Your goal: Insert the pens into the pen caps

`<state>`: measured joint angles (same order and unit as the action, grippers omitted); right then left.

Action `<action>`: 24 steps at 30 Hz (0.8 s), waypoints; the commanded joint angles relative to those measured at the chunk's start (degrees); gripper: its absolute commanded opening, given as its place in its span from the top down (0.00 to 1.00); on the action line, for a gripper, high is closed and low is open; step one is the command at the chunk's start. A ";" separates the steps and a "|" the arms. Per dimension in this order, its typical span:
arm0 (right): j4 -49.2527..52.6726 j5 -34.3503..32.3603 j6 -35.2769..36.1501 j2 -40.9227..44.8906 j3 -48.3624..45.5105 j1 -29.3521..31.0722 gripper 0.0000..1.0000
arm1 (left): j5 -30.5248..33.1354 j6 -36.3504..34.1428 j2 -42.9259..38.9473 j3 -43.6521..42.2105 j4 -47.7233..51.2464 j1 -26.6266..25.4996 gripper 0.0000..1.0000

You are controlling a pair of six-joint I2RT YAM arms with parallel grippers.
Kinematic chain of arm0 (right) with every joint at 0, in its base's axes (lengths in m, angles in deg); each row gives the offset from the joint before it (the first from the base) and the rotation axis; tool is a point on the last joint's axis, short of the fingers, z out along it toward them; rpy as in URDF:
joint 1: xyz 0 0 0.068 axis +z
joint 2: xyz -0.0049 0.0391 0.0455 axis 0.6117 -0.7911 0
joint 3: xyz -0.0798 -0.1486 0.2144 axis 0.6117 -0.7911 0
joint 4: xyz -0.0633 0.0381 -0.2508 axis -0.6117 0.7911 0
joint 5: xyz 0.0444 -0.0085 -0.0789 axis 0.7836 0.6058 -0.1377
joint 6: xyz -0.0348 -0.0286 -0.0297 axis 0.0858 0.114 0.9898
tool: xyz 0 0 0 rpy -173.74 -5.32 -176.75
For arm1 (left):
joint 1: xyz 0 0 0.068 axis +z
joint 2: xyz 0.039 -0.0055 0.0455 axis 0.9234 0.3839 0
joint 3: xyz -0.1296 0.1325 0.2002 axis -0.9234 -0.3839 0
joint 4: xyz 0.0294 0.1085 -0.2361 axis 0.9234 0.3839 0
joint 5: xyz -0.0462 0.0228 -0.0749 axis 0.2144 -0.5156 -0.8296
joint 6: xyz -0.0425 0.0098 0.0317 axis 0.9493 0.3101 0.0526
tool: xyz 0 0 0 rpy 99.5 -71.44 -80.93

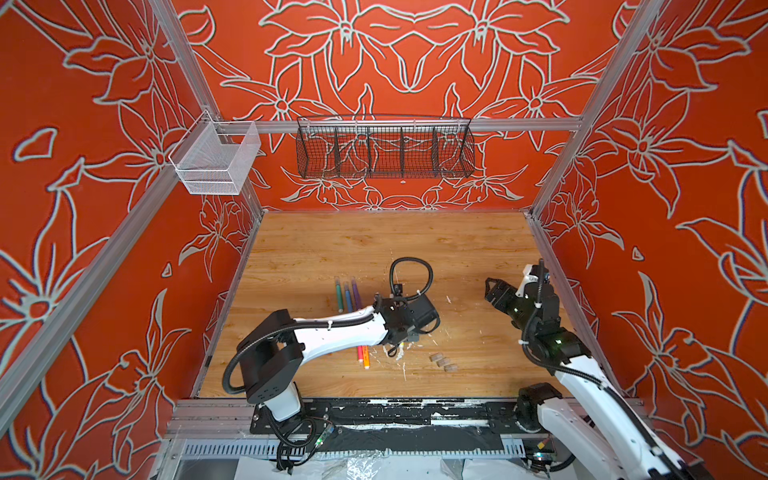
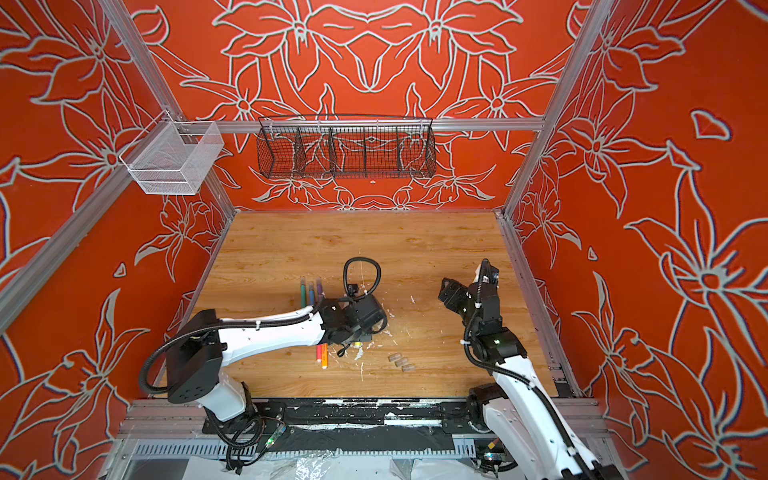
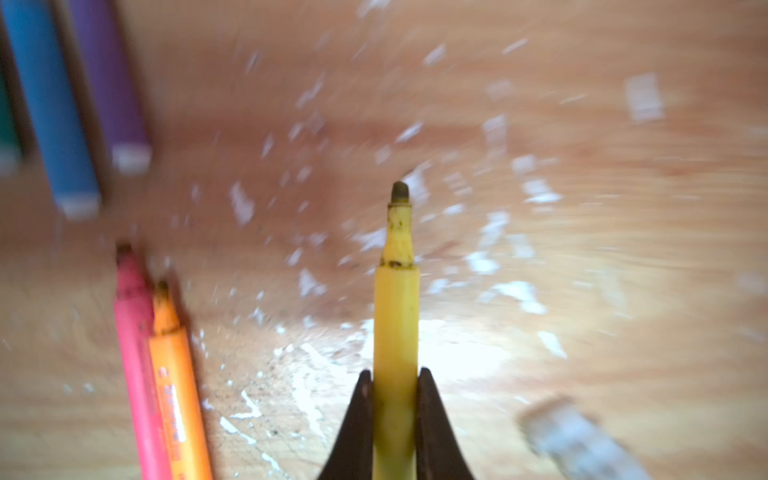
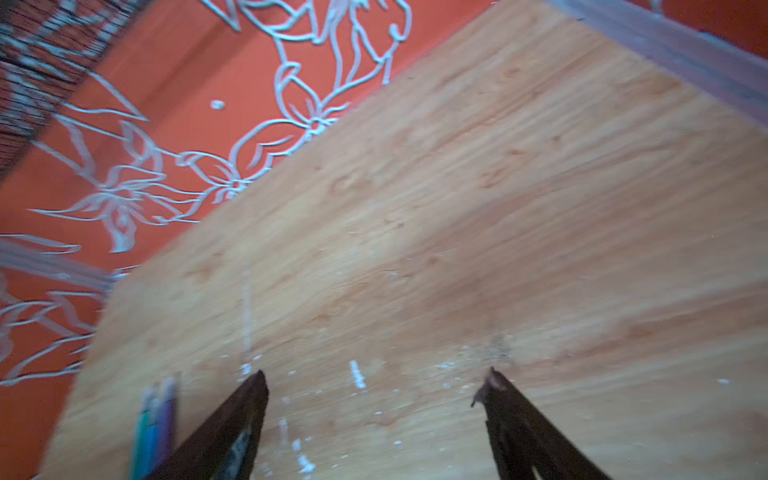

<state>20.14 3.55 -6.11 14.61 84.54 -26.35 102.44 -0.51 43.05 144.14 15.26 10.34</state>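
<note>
Top views first: your left claw (image 1: 400,345) points down at the table (image 1: 415,249) with a sliver of yellow pen (image 2: 356,344) showing under it. The pink pen (image 1: 360,356) and orange pen (image 1: 366,361) lie touching each other just beside that claw. Three loose pen caps (image 1: 442,362) sit in a short row near it, on the side toward your right claw (image 1: 491,291), which hangs well apart above the wood. Beyond the left claw, the green pen (image 1: 338,296), blue pen (image 1: 347,297) and purple pen (image 1: 356,293) lie side by side; their pale far ends look capped to me. Left wrist now: the left claw (image 3: 395,374) is pinched on the yellow pen's barrel, and the bare, grubby nib juts out ahead over white flecks (image 3: 245,203). One of the pen caps (image 3: 582,440) is a blur beside the claw. Right wrist: the right claw (image 4: 376,374) is spread wide with nothing between the jaws. That pen should be light, stiff and smooth, so it may swivel when pushed; your mid-barrel hold keeps the nib free. The caps look tiny and ready to roll, so pinch one by its closed end and leave the mouth clear.
</note>
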 commanded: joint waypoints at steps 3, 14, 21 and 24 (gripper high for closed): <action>-7.54 20.32 -12.27 1.00 0.11 3.02 0.13 | -1.99 -21.32 -7.59 3.98 -1.99 3.70 1.00; -28.39 12.55 -19.95 -6.47 -2.11 25.18 0.09 | -6.76 -42.80 -23.48 -23.77 -39.75 6.14 1.00; -34.76 8.60 -19.94 -17.30 0.61 33.07 0.19 | -14.51 -44.24 -25.89 -26.94 -43.26 6.12 1.00; -35.01 6.78 -19.46 -19.15 1.38 34.93 0.20 | -15.38 -44.43 -26.01 -27.06 -43.11 6.10 1.00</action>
<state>-10.67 13.65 -24.75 -3.93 83.68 7.28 89.88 -43.03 17.80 117.08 -24.63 16.40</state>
